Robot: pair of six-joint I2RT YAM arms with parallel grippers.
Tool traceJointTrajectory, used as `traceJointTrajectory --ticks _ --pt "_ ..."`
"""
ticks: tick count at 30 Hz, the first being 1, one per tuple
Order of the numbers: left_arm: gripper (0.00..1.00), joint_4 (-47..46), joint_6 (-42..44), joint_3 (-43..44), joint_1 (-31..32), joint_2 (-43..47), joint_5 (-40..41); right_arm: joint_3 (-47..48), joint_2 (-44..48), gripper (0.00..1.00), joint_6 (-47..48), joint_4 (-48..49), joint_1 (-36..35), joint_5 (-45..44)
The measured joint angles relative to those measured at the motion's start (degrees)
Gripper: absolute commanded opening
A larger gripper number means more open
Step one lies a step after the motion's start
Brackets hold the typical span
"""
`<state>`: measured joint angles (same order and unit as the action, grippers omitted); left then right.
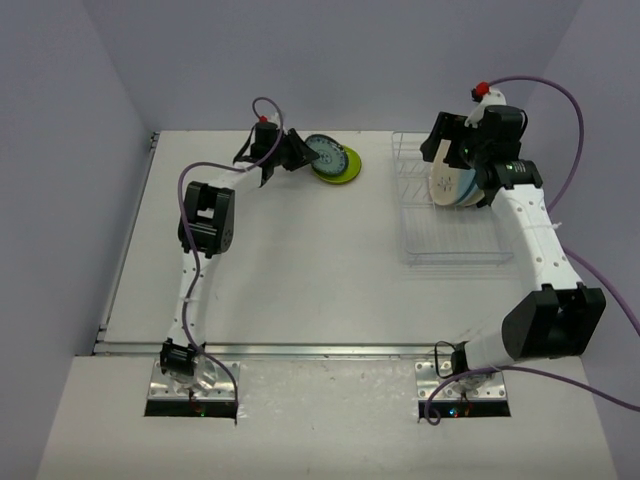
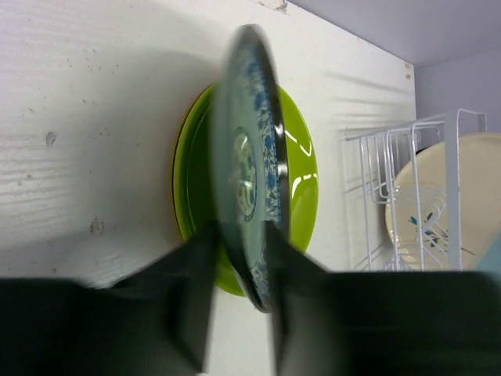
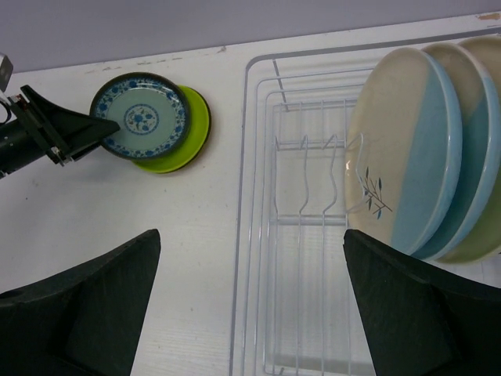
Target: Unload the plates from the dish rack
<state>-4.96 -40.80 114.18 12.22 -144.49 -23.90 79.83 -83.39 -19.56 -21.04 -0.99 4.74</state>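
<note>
Left claw (image 1: 302, 153) straddles the teal plate (image 2: 249, 164); pinching or loose, I cannot tell. Right claw (image 3: 250, 235) gapes empty, rack (image 1: 450, 240) just ahead.

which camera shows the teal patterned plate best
Right wrist: the teal-patterned plate shows its whole face and pattern, overlapping the lime-green plate. Left wrist sees it only edge-on and blurred, between the left end effector's fingers. Top view shows it small, at that end effector's tip.

Left arm (image 1: 208, 215) stretched forward, left end effector (image 2: 241, 231) narrowly parted, right end effector (image 3: 250, 235) spread wide.
</note>
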Motion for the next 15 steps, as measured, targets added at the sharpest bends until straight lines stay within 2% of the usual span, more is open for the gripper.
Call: traceJointTrajectory --ticks 3,11,12,15 --pt "0.57 0.51 1.37 0.13 0.33 -0.04 0.03 -0.01 0.09 0.99 0.61 -0.04 0.0 -0.67" --pt "0.76 4.52 10.34 -1.91 2.79 2.63 3.89 -0.02 0.17 0.98 4.1 -0.38 0.0 -8.33" --pt "0.83 5.38 12.14 -3.05 3.32 4.12 5.29 -0.02 0.17 0.98 4.78 -0.58 0.0 -9.67" --pt "0.86 7.95 17.21 -5.54 5.19 9.02 10.03 -0.02 0.15 0.93 6.97 -1.08 0.0 -13.3"
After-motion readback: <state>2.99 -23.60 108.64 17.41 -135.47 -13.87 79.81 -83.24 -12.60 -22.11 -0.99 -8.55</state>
